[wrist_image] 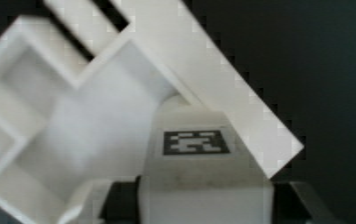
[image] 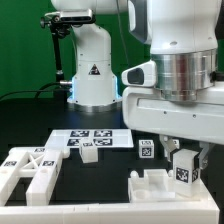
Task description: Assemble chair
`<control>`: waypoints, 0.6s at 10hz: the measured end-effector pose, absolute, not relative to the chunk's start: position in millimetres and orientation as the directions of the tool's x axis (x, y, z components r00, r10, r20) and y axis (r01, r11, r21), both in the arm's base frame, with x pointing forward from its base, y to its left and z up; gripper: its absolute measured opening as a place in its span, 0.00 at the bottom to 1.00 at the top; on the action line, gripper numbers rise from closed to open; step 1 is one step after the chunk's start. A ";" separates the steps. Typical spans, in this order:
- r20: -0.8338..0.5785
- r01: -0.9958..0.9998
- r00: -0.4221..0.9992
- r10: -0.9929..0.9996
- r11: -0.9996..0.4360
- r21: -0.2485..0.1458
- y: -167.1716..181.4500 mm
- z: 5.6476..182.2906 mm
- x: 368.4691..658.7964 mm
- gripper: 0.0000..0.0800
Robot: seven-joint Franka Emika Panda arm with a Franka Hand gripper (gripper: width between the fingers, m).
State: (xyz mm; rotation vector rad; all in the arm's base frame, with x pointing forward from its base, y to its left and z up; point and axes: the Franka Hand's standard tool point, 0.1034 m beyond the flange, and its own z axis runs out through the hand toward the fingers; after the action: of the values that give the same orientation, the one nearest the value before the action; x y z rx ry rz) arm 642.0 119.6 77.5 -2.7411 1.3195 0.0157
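Looming closest in the exterior view, the silver-and-white two-finger gripper [image: 180, 163] is clamping a small tagged white plastic chair block [image: 184, 173] above a slotted white plastic panel [image: 160, 188], which the picture's edge is cropping. At the exterior view's left, a white plastic cross-braced frame [image: 28, 172] is lying half cut off. The wrist view is showing the block's tag face-on, with blurred slats behind it and the jaws hardly showing.
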 end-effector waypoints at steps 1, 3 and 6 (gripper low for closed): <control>-0.081 -0.846 0.533 -0.842 -0.529 -0.067 118.9 77.3 641.0 0.36; -0.097 -0.903 0.429 -0.898 -0.425 -0.061 118.6 77.1 642.1 0.36; -0.084 -0.830 0.558 -0.825 -0.553 -0.075 118.3 78.9 642.8 0.57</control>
State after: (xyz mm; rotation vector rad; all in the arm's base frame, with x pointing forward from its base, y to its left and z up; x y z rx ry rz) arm 642.8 118.3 78.9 -2.6784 1.4276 0.0586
